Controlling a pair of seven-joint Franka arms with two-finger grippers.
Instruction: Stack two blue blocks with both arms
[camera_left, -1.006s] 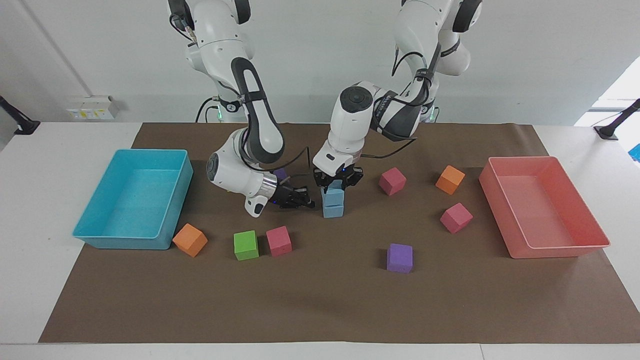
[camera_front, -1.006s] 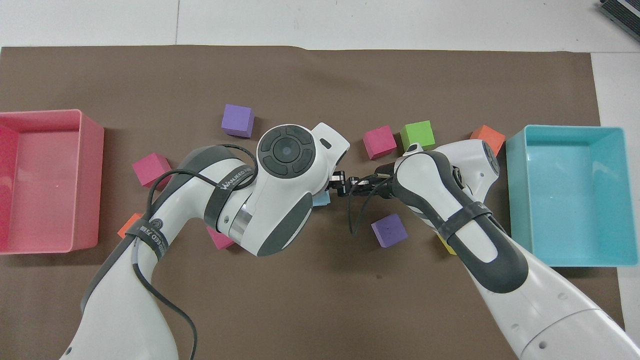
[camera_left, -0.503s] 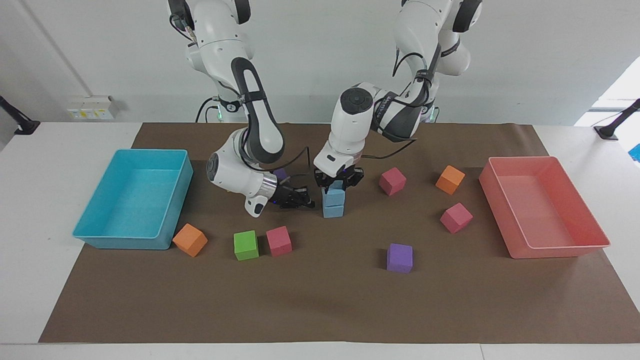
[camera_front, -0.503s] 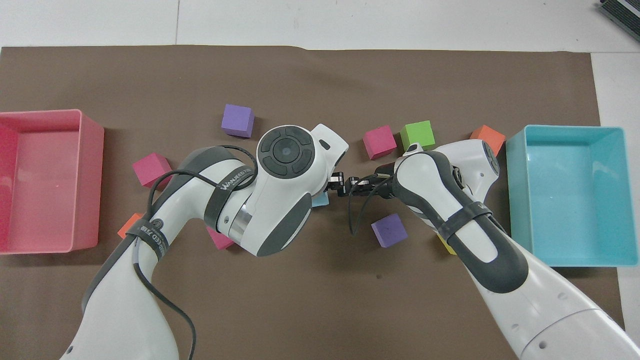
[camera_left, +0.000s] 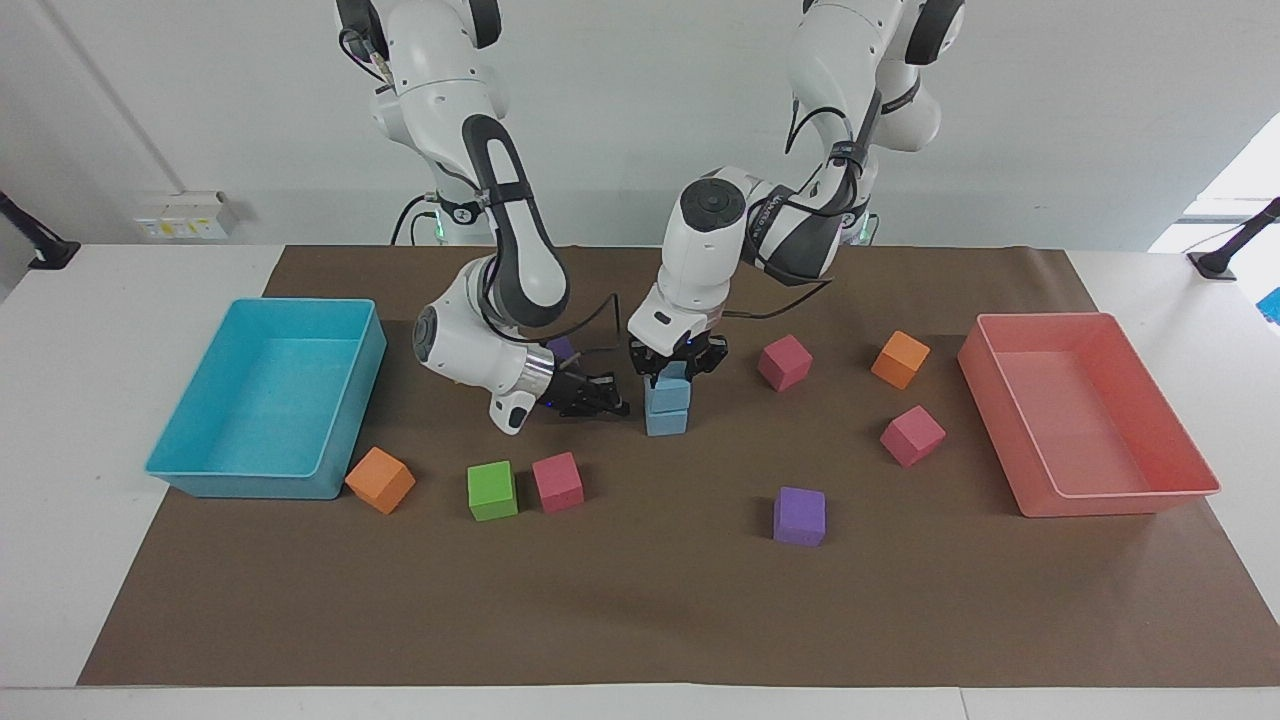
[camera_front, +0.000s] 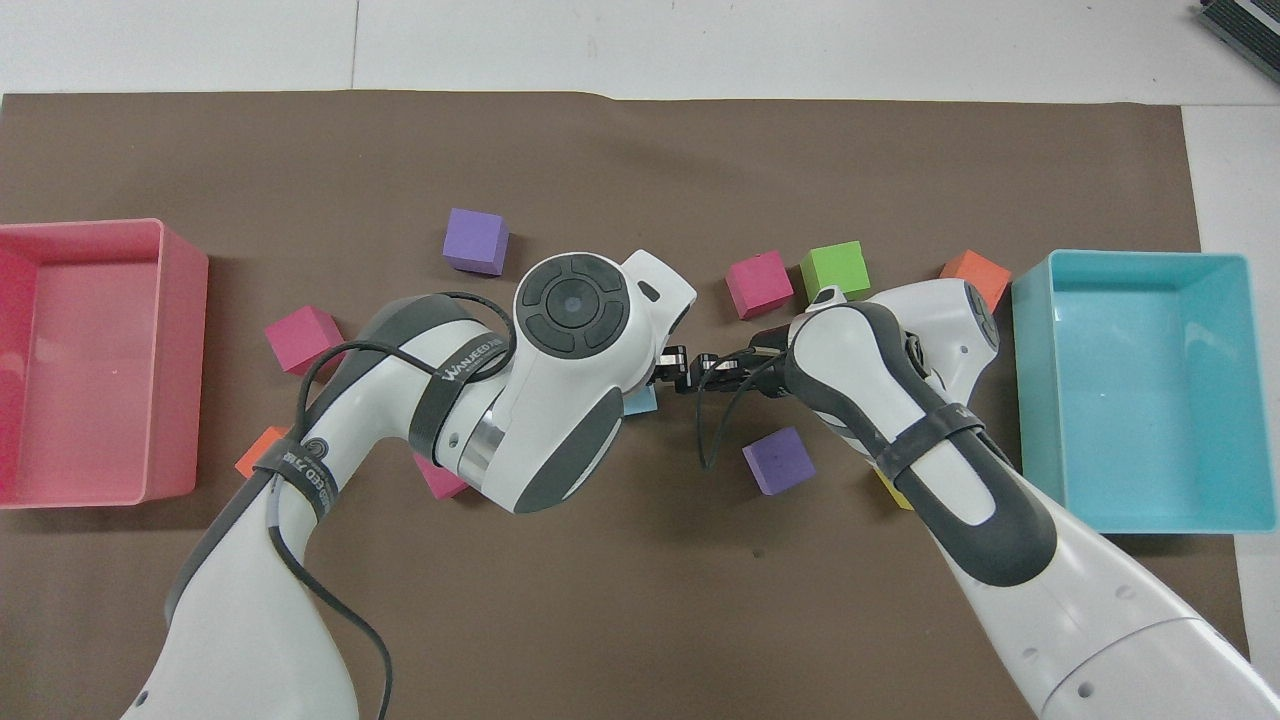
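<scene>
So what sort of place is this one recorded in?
Most likely a robotics lab bench: two white arms mounted at a white table covered with brown paper, with coloured foam cubes and two plastic trays laid out as practice props, against a bare wall.

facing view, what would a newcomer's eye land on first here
Mid-mat, two blue blocks stand stacked, with the left gripper shut on the upper one from above. The right gripper sits low beside the stack, toward the right arm's end, jaws shut on nothing. Next come the turquoise tray and pink tray at the table's two ends.
</scene>
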